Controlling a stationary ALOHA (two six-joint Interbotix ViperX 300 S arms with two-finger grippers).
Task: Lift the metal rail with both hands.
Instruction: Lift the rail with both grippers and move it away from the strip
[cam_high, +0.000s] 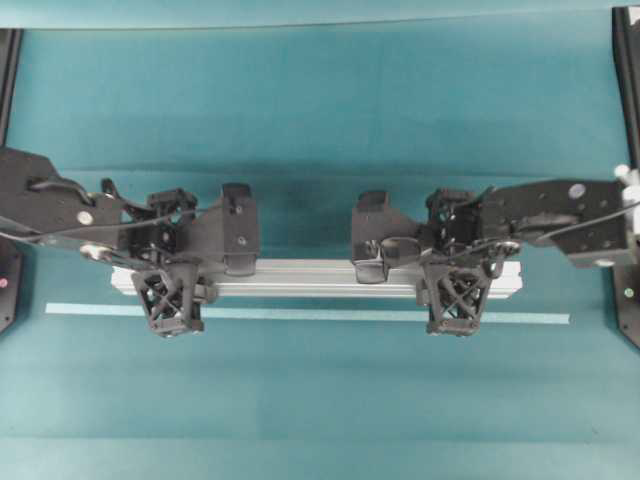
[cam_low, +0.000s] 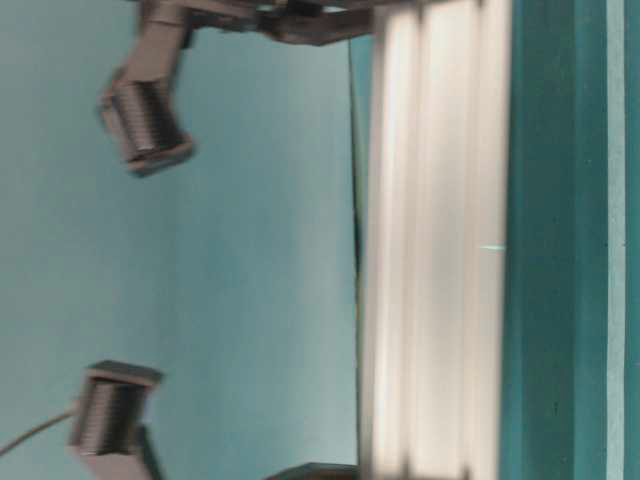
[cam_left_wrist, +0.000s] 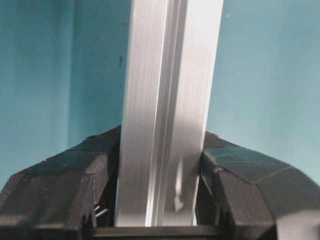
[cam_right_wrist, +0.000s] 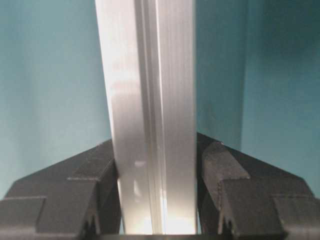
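Both grippers clamp the metal rail (cam_high: 310, 277) — left gripper (cam_high: 168, 290) lower left, right gripper (cam_high: 458, 292) lower right; long axis horizontal — level between them

Looking like a robotics lab bench: teal-covered table (cam_high: 320, 120), black frame posts (cam_high: 625, 60) standing at both edges, pale tape strip (cam_high: 300, 313) running across it.

Even bright light, glaring blurred metal rail (cam_low: 435, 250)
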